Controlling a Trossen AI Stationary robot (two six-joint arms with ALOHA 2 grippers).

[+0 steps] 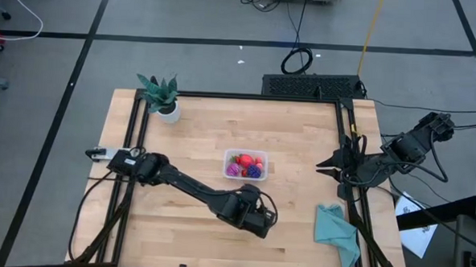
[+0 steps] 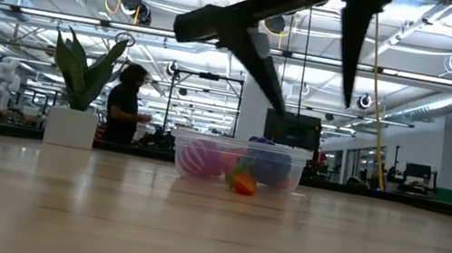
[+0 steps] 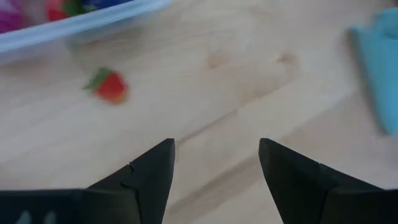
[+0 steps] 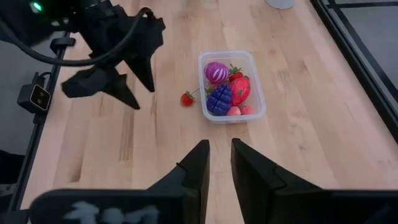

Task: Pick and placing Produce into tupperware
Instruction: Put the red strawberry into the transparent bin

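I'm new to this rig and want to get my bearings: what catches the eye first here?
The clear tupperware at mid-table, packed with bright produce. One small strawberry lies on the wood just outside it, on the side facing the left tool, which hangs open nearby. The right tool waits shut at the table's right edge.

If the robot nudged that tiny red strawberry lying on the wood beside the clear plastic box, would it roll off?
Probably a little. The small red strawberry looks rounded and light, so a push could send it skidding. Its green leafy cap might stop a long roll. It lies close to the clear rectangular container, which could block it on that side.
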